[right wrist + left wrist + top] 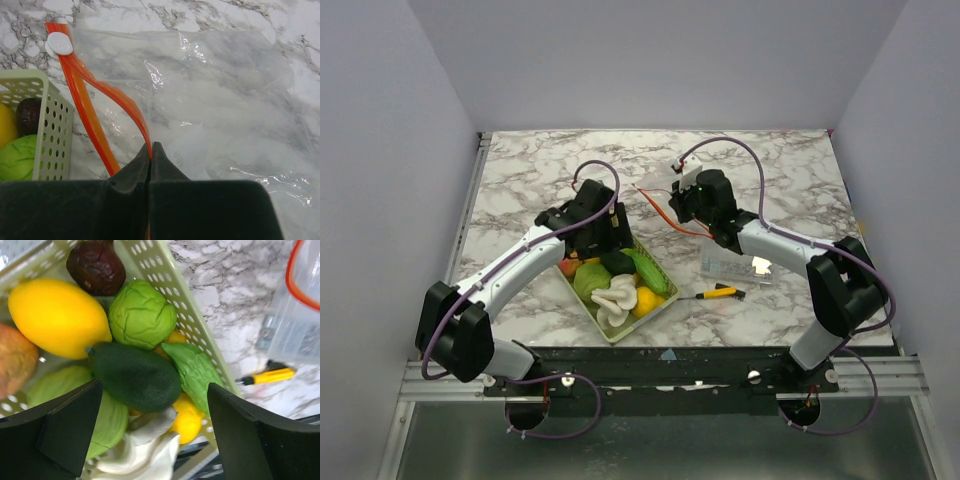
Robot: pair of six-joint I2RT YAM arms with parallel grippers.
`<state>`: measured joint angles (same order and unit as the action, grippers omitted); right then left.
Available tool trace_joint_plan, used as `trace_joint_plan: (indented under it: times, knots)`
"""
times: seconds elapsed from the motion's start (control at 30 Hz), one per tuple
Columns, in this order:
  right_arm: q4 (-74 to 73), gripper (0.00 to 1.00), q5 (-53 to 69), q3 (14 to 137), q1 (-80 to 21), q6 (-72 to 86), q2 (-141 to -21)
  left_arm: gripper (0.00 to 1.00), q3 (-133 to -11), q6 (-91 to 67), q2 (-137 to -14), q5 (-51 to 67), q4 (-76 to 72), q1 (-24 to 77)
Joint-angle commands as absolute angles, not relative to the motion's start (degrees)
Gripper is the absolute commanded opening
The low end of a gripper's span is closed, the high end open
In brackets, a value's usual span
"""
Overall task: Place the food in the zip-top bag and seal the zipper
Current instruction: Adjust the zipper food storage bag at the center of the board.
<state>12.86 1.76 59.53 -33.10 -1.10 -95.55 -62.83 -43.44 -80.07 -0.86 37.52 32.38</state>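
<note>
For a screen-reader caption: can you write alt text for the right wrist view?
The shut right gripper pinches the red-orange zipper strip of a clear zip-top bag lying on the marble table. A pale green mesh basket of toy food sits at left.

A white marble-patterned tabletop (pixel 530 175) with grey veins sits between plain pale grey walls: left (pixel 380 150), far (pixel 660 60) and right (pixel 920 130). A metal rail (pixel 660 385) runs along its near edge. Light is even and soft.

Ctr frame: L pincer (pixel 594 238) hangs over basket (pixel 582 305) of toy food (pixel 616 291) on marble bench (pixel 530 185); R pincer (pixel 682 207) at orange zipper (pixel 660 212) of clear bag (pixel 663 188). Screwdriver (pixel 720 292), clear box (pixel 734 268) at right.
</note>
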Motion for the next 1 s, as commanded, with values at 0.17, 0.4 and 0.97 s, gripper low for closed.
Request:
trace_joint_plan:
  times: [0.17,0.4,0.97]
  knots:
    - [15.5,0.01,2.9,58.6,-32.7,-1.1,-93.7,0.85,-58.8,-74.3,-80.5,0.9,38.3,32.8]
    - [15.5,0.01,3.1,58.1,-32.8,-1.3,-92.5,0.82,-62.5,-83.9,-84.1,-3.1,47.7,32.8]
    - [14.8,0.01,3.5,58.4,-32.7,-1.6,-92.7,0.63,-60.9,-85.8,-83.2,-3.0,46.2,32.9]
